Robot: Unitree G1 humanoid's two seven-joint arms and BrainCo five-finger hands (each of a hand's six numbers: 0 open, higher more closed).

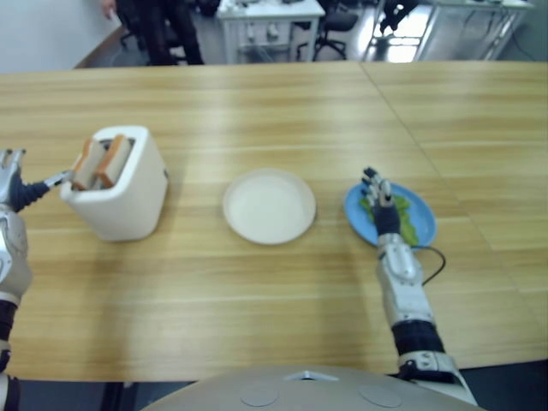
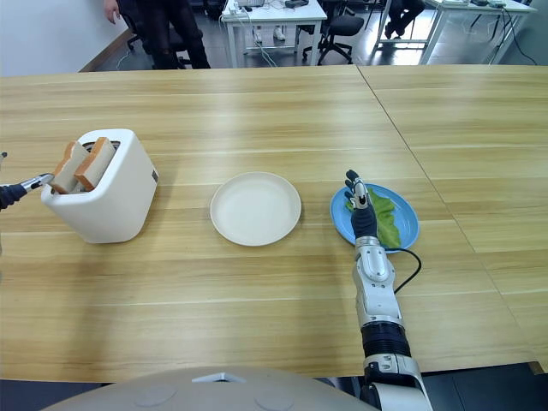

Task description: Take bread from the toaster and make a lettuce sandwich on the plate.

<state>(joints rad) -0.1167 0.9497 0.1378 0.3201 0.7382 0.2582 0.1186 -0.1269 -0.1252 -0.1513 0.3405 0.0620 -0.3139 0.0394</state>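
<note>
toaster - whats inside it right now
Two slices of bread stand in the slots of the toaster, their tops sticking out and leaning to the left. Their lower parts are hidden by the toaster's white body, so how deep they sit cannot be seen.

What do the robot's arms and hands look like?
The right hand is black with pale, dark-tipped fingers, on a silvery-white forearm with a black band lower down. A thin black cable loops beside it. The left hand is silvery grey with dark parts.
</note>
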